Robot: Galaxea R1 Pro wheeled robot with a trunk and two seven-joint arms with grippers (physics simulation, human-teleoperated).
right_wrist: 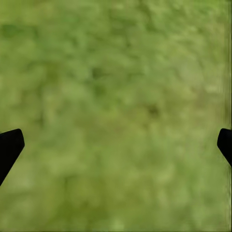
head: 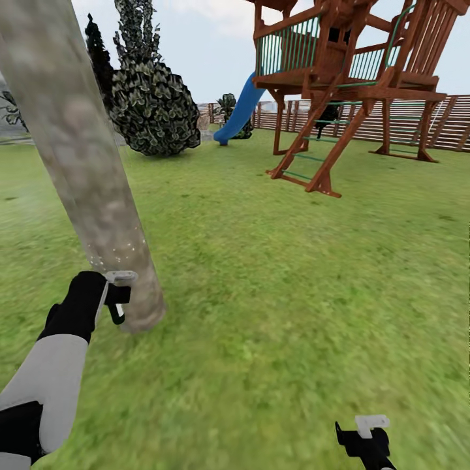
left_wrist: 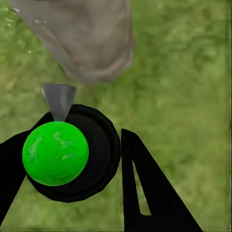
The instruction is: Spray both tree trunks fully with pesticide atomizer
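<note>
A thick mottled beige-grey tree trunk [head: 85, 163] leans across the left of the head view, and its flared base [left_wrist: 89, 41] meets the grass just ahead of my left hand. Pale specks of pesticide [head: 124, 251] dot the bark low down. My left gripper [head: 117, 300] is close against the trunk's base and shut on the pesticide atomizer [left_wrist: 60, 154], a black round body with a bright green cap and a grey nozzle pointing at the trunk. My right gripper [head: 367, 436] hangs open over bare grass at the lower right, with its fingertips [right_wrist: 9, 147] wide apart.
Grass lawn [head: 274, 274] spreads ahead and to the right. A wooden playhouse [head: 346, 78] with ladder and blue slide [head: 240, 111] stands at the back right. A dark leafy bush [head: 153, 108] is at the back left, and a brown slatted fence [head: 450, 121] runs behind.
</note>
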